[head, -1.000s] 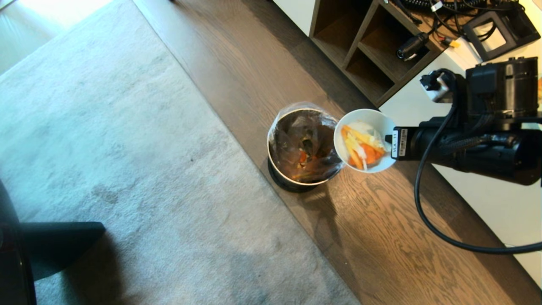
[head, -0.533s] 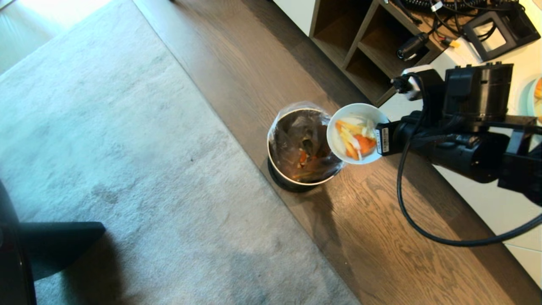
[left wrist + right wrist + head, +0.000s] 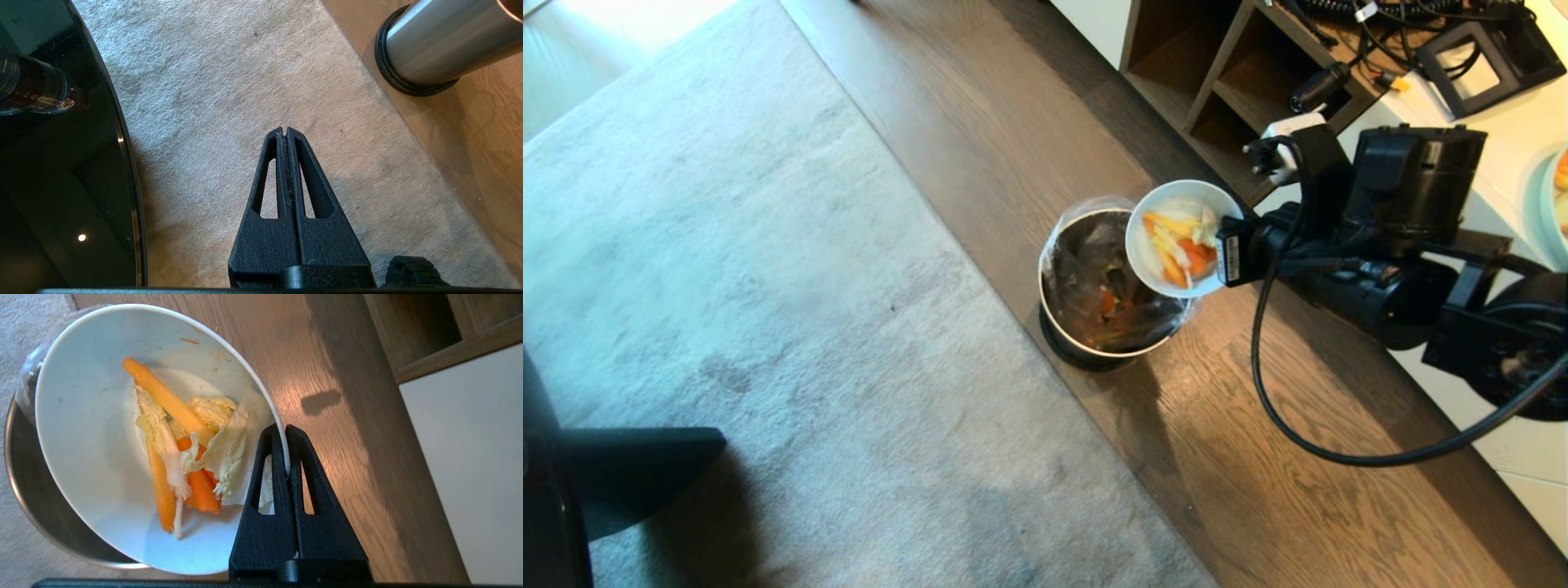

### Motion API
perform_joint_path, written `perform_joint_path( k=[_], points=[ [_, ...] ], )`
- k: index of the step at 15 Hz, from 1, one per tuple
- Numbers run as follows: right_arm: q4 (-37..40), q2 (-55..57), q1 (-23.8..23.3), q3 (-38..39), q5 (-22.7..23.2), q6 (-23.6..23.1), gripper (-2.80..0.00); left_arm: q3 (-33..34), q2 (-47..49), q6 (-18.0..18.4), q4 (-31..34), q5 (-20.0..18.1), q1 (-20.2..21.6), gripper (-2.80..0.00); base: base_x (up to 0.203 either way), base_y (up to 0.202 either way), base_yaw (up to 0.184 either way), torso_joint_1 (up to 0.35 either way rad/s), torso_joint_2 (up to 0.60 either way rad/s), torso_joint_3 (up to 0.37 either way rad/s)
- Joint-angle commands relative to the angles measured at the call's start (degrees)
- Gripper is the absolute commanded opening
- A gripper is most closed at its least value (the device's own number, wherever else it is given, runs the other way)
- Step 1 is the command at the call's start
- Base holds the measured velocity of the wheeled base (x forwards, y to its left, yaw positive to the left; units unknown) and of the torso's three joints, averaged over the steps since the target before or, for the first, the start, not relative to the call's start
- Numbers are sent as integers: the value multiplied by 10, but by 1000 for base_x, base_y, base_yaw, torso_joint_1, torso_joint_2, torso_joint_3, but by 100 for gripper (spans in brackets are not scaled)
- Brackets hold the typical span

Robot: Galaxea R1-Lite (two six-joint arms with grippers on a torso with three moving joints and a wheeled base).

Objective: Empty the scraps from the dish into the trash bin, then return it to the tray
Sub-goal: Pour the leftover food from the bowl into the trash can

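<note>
One rim pinch carries the dish [image 3: 1176,237] — right gripper [image 3: 286,433] clamped on its thin, slick, likely breakable edge, centre frame, above the trash bin [image 3: 1086,343]; left gripper [image 3: 284,132] closed, empty.

The right hand [image 3: 1223,255] holds the dish [image 3: 1181,238] of scraps [image 3: 1176,247], tilted over the trash bin [image 3: 1098,314].

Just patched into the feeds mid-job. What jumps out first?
The right gripper is pinching the rim of the white bowl, holding it over the near edge of the bag-lined metal bin on the wood floor. Orange and pale vegetable scraps are in the bowl, none tipped out yet. The left gripper hangs shut over the grey rug, beside the round black table.
</note>
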State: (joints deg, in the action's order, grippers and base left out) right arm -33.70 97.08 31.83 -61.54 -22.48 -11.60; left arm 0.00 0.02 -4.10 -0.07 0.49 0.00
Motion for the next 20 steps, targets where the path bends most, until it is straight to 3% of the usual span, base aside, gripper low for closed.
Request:
perform_joint_path(
  k=[1, 10, 16, 20],
  points=[
    [-47, 13, 4, 8, -1, -20, -280, 0, 0, 0, 0, 0, 0, -280, 0, 0, 0, 0, 0, 0],
    [-341, 72, 20, 104, 3, -235, -280, 0, 0, 0, 0, 0, 0, -280, 0, 0, 0, 0, 0, 0],
    [-403, 88, 53, 120, 4, -321, -280, 0, 0, 0, 0, 0, 0, -280, 0, 0, 0, 0, 0, 0],
    [-491, 103, 57, 161, 4, -397, -280, 0, 0, 0, 0, 0, 0, -280, 0, 0, 0, 0, 0, 0]
  ],
)
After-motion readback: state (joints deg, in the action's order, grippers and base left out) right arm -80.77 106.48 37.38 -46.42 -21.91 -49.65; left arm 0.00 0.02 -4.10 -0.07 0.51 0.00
